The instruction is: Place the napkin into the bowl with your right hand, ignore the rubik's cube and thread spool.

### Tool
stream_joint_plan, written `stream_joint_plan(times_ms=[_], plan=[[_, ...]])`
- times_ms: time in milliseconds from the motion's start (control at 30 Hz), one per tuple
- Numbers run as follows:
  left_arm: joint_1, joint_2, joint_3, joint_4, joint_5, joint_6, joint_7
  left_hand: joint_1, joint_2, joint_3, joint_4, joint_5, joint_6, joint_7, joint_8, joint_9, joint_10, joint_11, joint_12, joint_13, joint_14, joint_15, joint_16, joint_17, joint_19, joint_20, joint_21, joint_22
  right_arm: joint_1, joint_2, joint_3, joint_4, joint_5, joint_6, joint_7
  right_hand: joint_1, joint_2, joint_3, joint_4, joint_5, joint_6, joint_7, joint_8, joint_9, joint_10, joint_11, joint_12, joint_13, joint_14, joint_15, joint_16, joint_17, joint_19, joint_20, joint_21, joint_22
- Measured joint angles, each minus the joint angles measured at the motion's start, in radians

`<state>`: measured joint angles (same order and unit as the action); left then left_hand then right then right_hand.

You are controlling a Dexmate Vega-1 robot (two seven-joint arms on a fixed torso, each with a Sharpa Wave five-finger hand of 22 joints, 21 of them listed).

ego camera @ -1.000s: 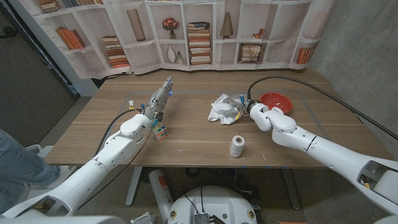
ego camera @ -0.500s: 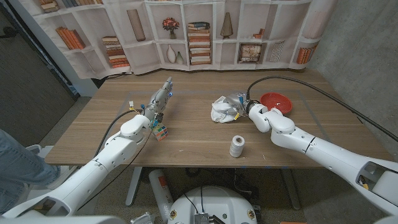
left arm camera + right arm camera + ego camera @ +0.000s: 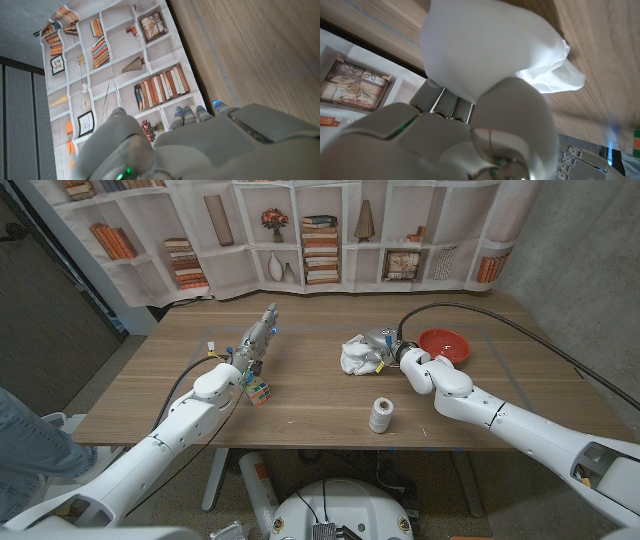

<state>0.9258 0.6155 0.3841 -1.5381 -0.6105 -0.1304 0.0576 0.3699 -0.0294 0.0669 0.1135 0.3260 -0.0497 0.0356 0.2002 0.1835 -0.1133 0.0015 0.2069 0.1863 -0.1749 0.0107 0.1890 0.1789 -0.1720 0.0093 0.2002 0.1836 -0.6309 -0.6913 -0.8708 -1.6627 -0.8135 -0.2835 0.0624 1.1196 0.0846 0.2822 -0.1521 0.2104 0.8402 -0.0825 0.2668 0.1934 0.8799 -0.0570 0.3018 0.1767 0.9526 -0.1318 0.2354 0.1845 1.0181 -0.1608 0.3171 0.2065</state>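
A crumpled white napkin (image 3: 356, 356) sits at the table's middle, just left of the red bowl (image 3: 445, 343). My right hand (image 3: 386, 348) is at the napkin's right edge, between it and the bowl. Up close in the right wrist view, the napkin (image 3: 485, 45) is bunched between the thumb and fingers of that hand (image 3: 470, 130), which grips it. My left hand (image 3: 257, 338) hovers over the table's left part with its fingers stretched out and holds nothing. Seen from the left wrist, the back of that hand (image 3: 210, 145) points toward the bookshelf backdrop.
A white thread spool (image 3: 381, 416) stands near the front edge, below the napkin. The rubik's cube (image 3: 259, 391) lies beside my left wrist. A black cable (image 3: 520, 325) arcs over the table behind the bowl. A printed bookshelf backdrop closes off the far edge.
My right hand has pushed a little further into the napkin and closed on it. The napkin has bunched up and shifted slightly to the right. The left arm has stayed still.
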Motion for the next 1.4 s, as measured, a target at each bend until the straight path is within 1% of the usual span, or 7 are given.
stream_joint_plan(times_ms=[100, 300, 533, 700, 833, 933, 1400], plan=[[-0.001, 0.0, 0.001, 0.001, 0.0, 0.0, -0.001, -0.002, 0.002, -0.001, 0.001, 0.0, 0.0, 0.0, 0.0, 0.0, 0.0, 0.0, 0.0, 0.0, 0.0, 0.0, 0.0, 0.0, 0.0, 0.0, 0.0, 0.0, -0.001, 0.0, 0.001, -0.001, 0.003, -0.001, -0.004, 0.008, 0.005, 0.0, 0.0, -0.01, 0.022, -0.003, -0.005, 0.0, 0.025, -0.008, 0.0, 0.0, 0.022, -0.013, 0.0, 0.0, 0.014, -0.007, 0.01, 0.003], [-0.004, 0.001, 0.001, 0.001, 0.0, 0.004, -0.002, -0.002, 0.002, -0.004, -0.002, 0.0, 0.0, 0.0, 0.0, 0.0, 0.0, 0.0, 0.0, 0.0, 0.0, 0.0, 0.0, 0.0, -0.004, 0.004, 0.0, 0.0, -0.005, -0.001, 0.005, -0.011, 0.009, -0.005, -0.01, 0.02, 0.017, 0.004, 0.002, -0.019, 0.041, -0.009, -0.005, 0.004, 0.048, -0.02, -0.012, 0.003, 0.046, -0.021, 0.0, 0.004, 0.021, -0.007, 0.02, 0.006], [-0.006, 0.004, 0.002, 0.0, 0.0, 0.01, -0.003, -0.002, 0.002, -0.004, -0.002, 0.0, 0.0, 0.0, 0.0, 0.0, 0.0, 0.0, 0.0, 0.0, 0.0, 0.0, 0.0, 0.0, -0.004, 0.004, 0.0, 0.0, -0.011, -0.005, 0.014, -0.028, 0.016, -0.008, -0.019, 0.029, 0.026, 0.005, 0.003, -0.027, 0.069, -0.001, -0.007, 0.005, 0.071, -0.007, -0.017, 0.003, 0.059, -0.026, 0.0, 0.004, 0.021, -0.007, 0.027, 0.01], [-0.007, 0.006, 0.002, -0.002, 0.001, 0.011, -0.003, -0.002, 0.002, -0.004, -0.002, 0.0, 0.0, 0.0, 0.0, 0.0, 0.0, 0.0, 0.0, 0.0, 0.0, 0.0, 0.0, 0.0, -0.004, 0.004, 0.0, 0.0, -0.016, -0.008, 0.022, -0.04, 0.021, -0.012, -0.023, 0.029, 0.026, 0.009, 0.007, -0.034, 0.082, -0.003, -0.008, 0.009, 0.086, -0.008, -0.017, 0.003, 0.073, -0.033, -0.007, 0.004, 0.021, -0.007, 0.027, 0.011], [-0.009, 0.007, 0.002, -0.005, 0.004, 0.012, -0.003, 0.003, 0.008, -0.004, -0.002, 0.0, 0.0, 0.0, 0.0, 0.003, 0.0, 0.0, 0.0, 0.0, 0.0, 0.0, 0.0, 0.0, -0.004, 0.004, 0.0, 0.0, -0.02, -0.011, 0.027, -0.049, 0.025, -0.017, -0.024, 0.034, 0.031, 0.009, 0.007, -0.035, 0.09, -0.003, -0.008, 0.009, 0.096, -0.018, -0.018, 0.002, 0.082, -0.038, -0.007, 0.004, 0.025, -0.011, 0.035, 0.01], [-0.01, 0.007, 0.003, -0.007, 0.005, 0.012, -0.003, 0.003, 0.008, -0.004, -0.002, 0.0, 0.0, 0.0, 0.0, 0.005, 0.0, 0.0, 0.0, 0.0, 0.0, 0.0, 0.0, 0.0, -0.004, 0.004, 0.0, 0.0, -0.022, -0.013, 0.031, -0.056, 0.026, -0.021, -0.025, 0.038, 0.032, 0.009, 0.007, -0.035, 0.093, -0.003, -0.008, 0.009, 0.101, -0.013, -0.018, 0.002, 0.084, -0.04, -0.007, 0.004, 0.024, -0.011, 0.036, 0.01], [-0.011, 0.007, 0.003, -0.011, 0.008, 0.013, -0.001, 0.003, 0.007, -0.006, -0.004, 0.0, 0.0, 0.0, 0.0, 0.005, 0.0, 0.0, 0.0, 0.002, 0.0, 0.0, 0.0, 0.0, -0.004, 0.004, 0.0, 0.0, -0.028, -0.024, 0.046, -0.094, 0.029, -0.032, -0.015, 0.038, 0.032, 0.009, 0.007, -0.035, 0.1, -0.007, -0.011, 0.009, 0.101, -0.013, -0.035, 0.002, 0.084, -0.04, -0.015, 0.004, 0.024, -0.011, 0.043, 0.015]])
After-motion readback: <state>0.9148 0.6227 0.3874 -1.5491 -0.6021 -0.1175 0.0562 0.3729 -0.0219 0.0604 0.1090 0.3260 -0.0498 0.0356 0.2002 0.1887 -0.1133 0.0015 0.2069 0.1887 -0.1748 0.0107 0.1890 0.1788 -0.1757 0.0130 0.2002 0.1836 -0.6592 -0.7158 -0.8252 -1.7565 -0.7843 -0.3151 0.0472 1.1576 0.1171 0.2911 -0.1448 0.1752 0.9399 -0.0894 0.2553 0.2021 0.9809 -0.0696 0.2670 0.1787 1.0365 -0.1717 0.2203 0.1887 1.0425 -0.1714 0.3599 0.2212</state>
